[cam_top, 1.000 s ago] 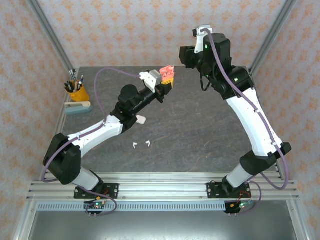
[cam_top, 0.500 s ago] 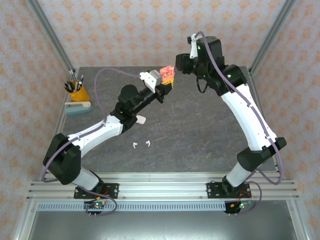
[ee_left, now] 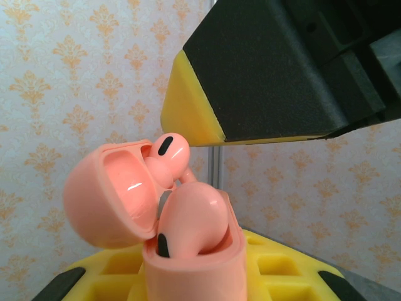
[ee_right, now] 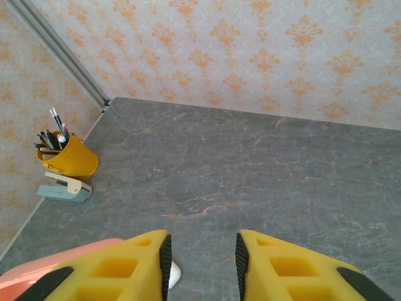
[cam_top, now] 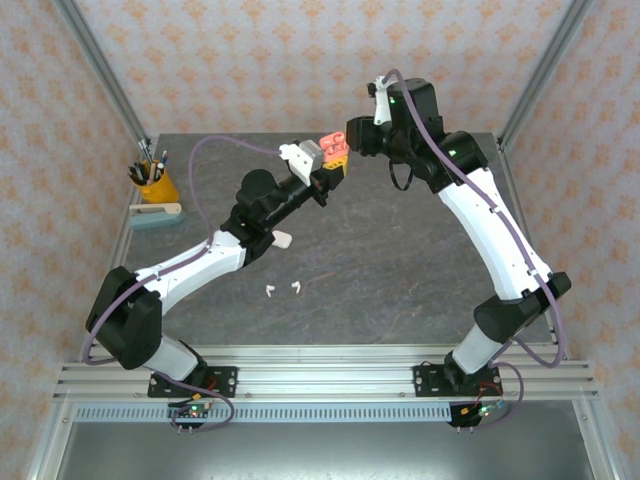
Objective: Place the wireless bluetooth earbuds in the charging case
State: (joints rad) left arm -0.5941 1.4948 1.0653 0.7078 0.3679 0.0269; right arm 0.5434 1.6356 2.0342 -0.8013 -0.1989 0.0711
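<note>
2 pink buds (ee_left: 190, 216) in open case (ee_left: 194, 279)

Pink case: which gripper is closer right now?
Left. The left gripper is shut on the pink case and holds it above the table with its lid open. The right gripper hangs close beside the case, jaws apart.
</note>
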